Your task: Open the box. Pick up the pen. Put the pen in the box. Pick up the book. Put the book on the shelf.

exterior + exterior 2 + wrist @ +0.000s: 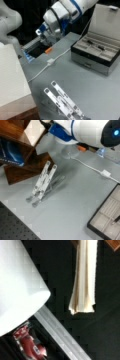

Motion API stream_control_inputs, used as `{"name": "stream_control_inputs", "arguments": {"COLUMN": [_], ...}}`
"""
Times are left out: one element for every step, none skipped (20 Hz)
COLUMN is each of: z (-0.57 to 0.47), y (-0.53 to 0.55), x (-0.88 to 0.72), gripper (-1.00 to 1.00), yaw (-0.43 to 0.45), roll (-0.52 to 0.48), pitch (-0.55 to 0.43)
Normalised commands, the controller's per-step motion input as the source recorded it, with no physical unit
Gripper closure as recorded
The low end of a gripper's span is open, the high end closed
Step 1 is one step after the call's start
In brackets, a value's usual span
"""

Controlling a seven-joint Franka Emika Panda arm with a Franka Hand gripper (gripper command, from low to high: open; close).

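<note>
While the black-lidded silver box (93, 53) stands open | slim black pen (100, 47) is seen inside | gripper (42, 35) beyond box's far-left corner, finger state cannot be told | white book (11, 75) judged stiff, best gripped by edge.

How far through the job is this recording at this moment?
Done: the box stands open with its lid up, and the pen lies in the lining. The book appears to lie on the shelf, at a front view's bottom left. In hand: nothing that shows; the gripper is at the table's far edge, apart from the book. Left: no step looks undone.
</note>
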Motion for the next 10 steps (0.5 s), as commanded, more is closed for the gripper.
{"name": "stream_control_inputs", "arguments": {"z": [-0.1, -0.09, -0.09, -0.11, -0.12, -0.14, -0.19, -0.21, -0.24, -0.26], "y": [0.39, 0.37, 0.33, 0.3, 0.26, 0.22, 0.18, 0.15, 0.13, 0.11], "x": [0.25, 0.22, 0.18, 0.15, 0.12, 0.09, 0.06, 0.03, 0.0, -0.05], "gripper": [-1.0, -1.0, -1.0, -1.0, -1.0, -1.0, -1.0, -1.0, -1.0, -1.0], "yaw": [-0.488, -0.458, -0.419, -0.381, -0.339, -0.297, -0.255, -0.221, -0.191, -0.166], "roll": [0.438, 0.479, 0.494, 0.508, 0.47, 0.551, 0.6, 0.573, 0.629, 0.638], "pitch": [-0.165, -0.196, -0.213, -0.235, -0.214, -0.307, -0.38, -0.377, -0.451, -0.479]}}
